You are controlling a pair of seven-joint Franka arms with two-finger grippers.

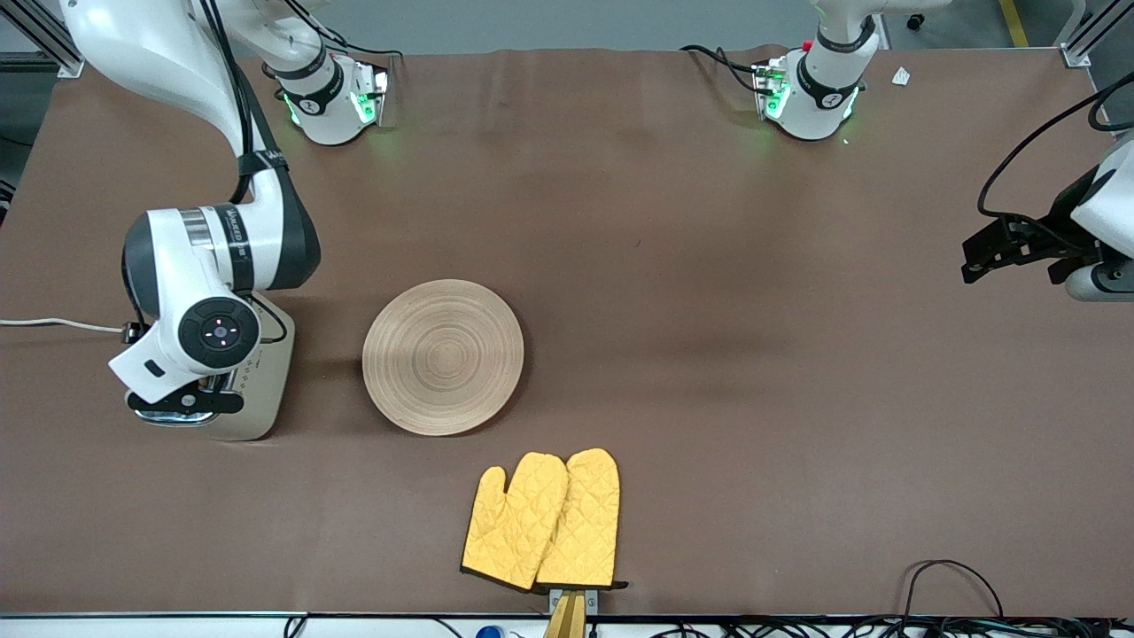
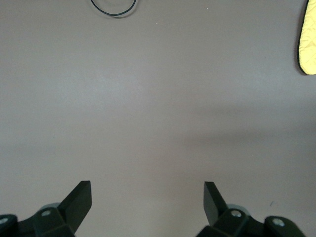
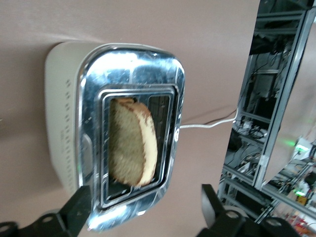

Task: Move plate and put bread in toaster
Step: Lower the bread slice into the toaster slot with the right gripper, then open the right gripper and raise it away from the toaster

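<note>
Bread sits in one slot of the toaster, standing on edge and leaning a little, its upper part proud of the chrome top. Its long axis runs along the slot, which follows the toaster's length, broad faces to the slot walls. The other slot looks empty.

Right hand hangs directly over the toaster at the right arm's end of the table, fingers spread wide, holding nothing. Judged: the loading step is at its close, with release made and the slice in.

Plate lies flat and bare on the table beside the toaster, toward the middle. Yellow oven mitts lie nearer the front camera than the plate.

Left hand waits over bare table at the left arm's end, fingers apart and empty.

Next move likely calls for a straight lift of the right hand clear of the chrome top, without brushing the standing crust. Whether the slice needs pressing deeper cannot be told.
</note>
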